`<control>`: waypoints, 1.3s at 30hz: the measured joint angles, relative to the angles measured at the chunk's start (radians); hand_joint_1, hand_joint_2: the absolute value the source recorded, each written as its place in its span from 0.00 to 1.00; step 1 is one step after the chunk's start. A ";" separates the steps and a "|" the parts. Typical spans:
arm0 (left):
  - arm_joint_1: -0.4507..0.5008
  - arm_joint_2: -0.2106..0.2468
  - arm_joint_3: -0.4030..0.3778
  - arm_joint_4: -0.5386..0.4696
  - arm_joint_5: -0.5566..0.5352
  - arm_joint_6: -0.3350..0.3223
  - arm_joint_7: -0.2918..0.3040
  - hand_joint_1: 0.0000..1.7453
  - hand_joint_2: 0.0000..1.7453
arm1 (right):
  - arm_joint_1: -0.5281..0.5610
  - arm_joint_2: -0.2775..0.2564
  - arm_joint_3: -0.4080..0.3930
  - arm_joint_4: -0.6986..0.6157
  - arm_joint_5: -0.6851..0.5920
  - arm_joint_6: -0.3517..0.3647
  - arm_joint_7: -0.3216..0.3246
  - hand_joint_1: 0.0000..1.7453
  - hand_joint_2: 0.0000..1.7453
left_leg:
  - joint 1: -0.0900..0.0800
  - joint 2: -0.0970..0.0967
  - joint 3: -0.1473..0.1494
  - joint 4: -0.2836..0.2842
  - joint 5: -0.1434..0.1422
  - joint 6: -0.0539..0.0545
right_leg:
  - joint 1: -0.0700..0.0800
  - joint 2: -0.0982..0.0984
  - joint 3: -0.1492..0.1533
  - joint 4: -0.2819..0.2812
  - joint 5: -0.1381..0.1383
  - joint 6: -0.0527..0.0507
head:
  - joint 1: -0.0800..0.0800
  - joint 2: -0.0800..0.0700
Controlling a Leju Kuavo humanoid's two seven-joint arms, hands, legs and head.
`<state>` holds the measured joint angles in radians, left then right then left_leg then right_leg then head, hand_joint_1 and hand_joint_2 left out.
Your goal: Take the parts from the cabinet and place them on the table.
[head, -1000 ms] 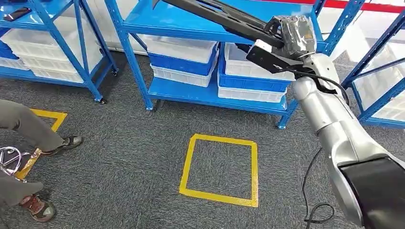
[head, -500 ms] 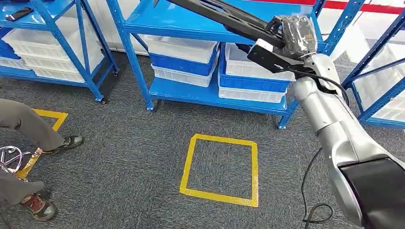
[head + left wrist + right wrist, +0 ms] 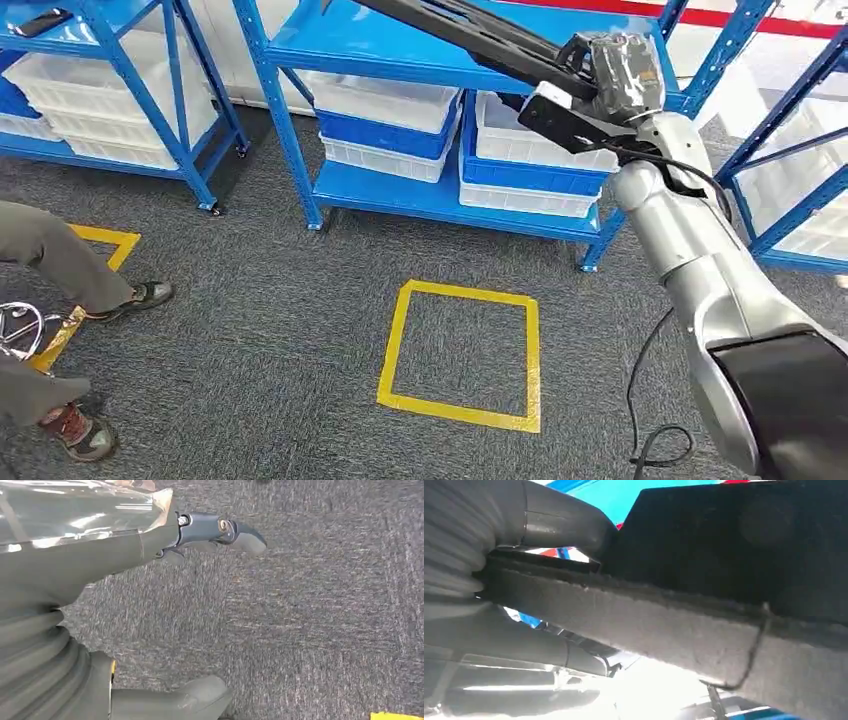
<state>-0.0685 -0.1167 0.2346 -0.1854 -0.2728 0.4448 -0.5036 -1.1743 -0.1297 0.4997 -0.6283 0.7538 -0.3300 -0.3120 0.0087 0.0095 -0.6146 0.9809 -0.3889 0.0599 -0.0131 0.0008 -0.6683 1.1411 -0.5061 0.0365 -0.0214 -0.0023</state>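
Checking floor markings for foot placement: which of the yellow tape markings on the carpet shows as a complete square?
The yellow tape square in the middle of the grey carpet, before the blue shelving rack. The other yellow marking, beside the person's leg, shows partly.

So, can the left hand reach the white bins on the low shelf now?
Probably not from here: the left hand hangs empty over the carpet, and the white bins sit beyond the yellow square on the floor.

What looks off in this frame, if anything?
Little. A black cable trails loose on the carpet beside the right arm, a possible snag. A person's shoes are near the yellow square. The right hand holds a long black part; bins sit straight.
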 joint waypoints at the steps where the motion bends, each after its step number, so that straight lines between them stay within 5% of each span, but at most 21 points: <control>1: 0.000 0.000 0.000 0.000 0.000 0.000 0.000 0.00 1.00 | 0.003 -0.002 0.000 0.000 0.000 0.000 0.000 0.97 1.00 | 0.000 0.001 -0.003 0.000 0.001 0.000 | 0.000 0.000 -0.039 0.090 -0.036 -0.001 | -0.001 0.000; 3: 0.000 0.000 0.000 0.000 0.000 0.000 0.000 0.00 1.00 | 0.013 -0.006 0.000 0.000 0.000 0.000 0.000 0.97 1.00 | 0.001 0.003 -0.008 0.001 0.005 -0.003 | -0.004 0.000 -0.070 0.171 -0.055 0.011 | 0.000 0.000; 4: 0.000 -0.002 0.000 0.000 0.000 0.000 0.000 0.00 1.00 | 0.016 -0.008 0.000 0.000 0.000 0.000 0.000 0.97 1.00 | 0.002 0.004 -0.010 0.002 0.007 -0.006 | -0.009 -0.001 -0.044 0.129 -0.037 0.021 | 0.000 0.000; 7: 0.000 -0.002 0.000 0.000 0.000 0.000 0.000 0.00 1.00 | 0.014 -0.008 -0.002 0.000 0.000 0.000 0.001 0.97 1.00 | 0.004 0.009 -0.016 0.018 0.004 -0.024 | -0.025 -0.023 0.101 -0.137 0.043 0.051 | 0.001 0.000; 9: -0.001 0.000 0.000 0.000 0.000 0.000 0.000 0.00 1.00 | 0.013 -0.008 -0.002 0.000 0.000 0.000 0.001 0.97 1.00 | -0.001 0.010 -0.024 0.026 0.003 -0.037 | -0.014 -0.008 0.099 -0.133 0.048 0.022 | -0.002 0.000; 12: 0.000 0.000 0.000 0.000 -0.002 0.000 0.001 0.00 1.00 | 0.015 -0.010 -0.002 0.000 0.000 0.000 0.002 0.97 1.00 | 0.007 0.015 -0.031 0.024 0.012 -0.052 | -0.015 -0.001 0.090 -0.130 0.058 0.001 | -0.001 0.000; 14: 0.000 0.000 0.000 0.000 -0.005 0.000 0.001 0.00 1.00 | 0.015 -0.008 -0.002 0.000 0.001 0.000 0.002 0.97 1.00 | 0.011 0.003 -0.054 0.088 -0.048 -0.061 | -0.017 0.002 0.087 -0.130 0.065 -0.013 | -0.003 0.000; 16: 0.000 -0.001 -0.001 0.000 -0.009 0.000 0.002 0.00 1.00 | 0.016 -0.007 -0.002 0.000 0.002 0.000 0.002 0.97 1.00 | 0.011 -0.002 -0.125 0.255 -0.134 -0.066 | -0.012 0.009 0.081 -0.130 0.069 -0.021 | -0.002 0.000; 17: 0.000 -0.001 -0.001 0.000 -0.009 0.000 0.004 0.00 1.00 | 0.018 -0.007 -0.002 0.000 0.002 0.001 0.002 0.97 1.00 | 0.011 -0.002 -0.154 0.320 -0.156 -0.066 | -0.008 0.012 0.077 -0.130 0.071 -0.023 | -0.002 0.000; 19: 0.000 -0.001 -0.001 0.000 -0.010 0.000 0.010 0.00 1.00 | 0.019 -0.007 -0.002 0.002 0.002 0.002 0.002 0.97 1.00 | 0.010 -0.002 -0.147 0.317 -0.137 -0.057 | -0.001 0.019 0.074 -0.130 0.073 -0.027 | -0.003 0.000; 22: -0.001 0.000 -0.001 0.000 -0.010 0.001 0.010 0.00 1.00 | 0.015 -0.007 -0.002 0.002 0.002 0.001 0.002 0.97 1.00 | 0.000 -0.025 -0.014 0.092 -0.040 -0.021 | 0.007 0.029 0.076 -0.130 0.074 -0.028 | -0.002 0.000; 23: -0.002 0.004 -0.001 0.000 -0.011 0.002 0.012 0.00 1.00 | 0.013 -0.007 -0.003 0.002 0.002 0.002 0.002 0.97 1.00 | -0.003 -0.035 0.010 0.054 -0.052 -0.006 | 0.013 0.030 0.072 -0.129 0.076 -0.028 | 0.002 0.000; 26: -0.002 0.001 -0.001 0.000 -0.013 0.009 0.018 0.00 1.00 | 0.014 -0.005 -0.003 0.002 0.005 -0.002 0.001 0.97 1.00 | -0.015 -0.029 0.009 0.040 -0.047 -0.005 | 0.004 0.032 0.067 -0.135 0.083 -0.017 | -0.002 0.000; 28: -0.002 0.000 -0.001 0.000 -0.013 0.010 0.023 0.00 1.00 | 0.012 -0.005 -0.003 0.003 0.015 -0.010 -0.001 0.97 1.00 | -0.012 -0.027 0.010 0.024 -0.036 -0.044 | 0.012 0.033 0.065 -0.139 0.086 -0.025 | 0.002 0.000; 39: -0.001 -0.002 -0.002 0.000 -0.031 0.018 0.034 0.00 1.00 | 0.012 -0.003 -0.002 0.012 0.025 -0.014 -0.006 0.97 1.00 | -0.028 -0.030 -0.011 0.037 -0.028 -0.010 | -0.004 0.031 0.057 -0.147 0.101 0.002 | 0.001 0.000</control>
<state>-0.0694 -0.1186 0.2331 -0.1854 -0.3037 0.4624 -0.4696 -1.1620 -0.1331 0.4978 -0.6165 0.7790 -0.3441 -0.3185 -0.0195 -0.0209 -0.6260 1.0174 -0.4173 0.0497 -0.0174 0.0323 -0.6109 0.9940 -0.4055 0.0386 -0.0206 -0.0023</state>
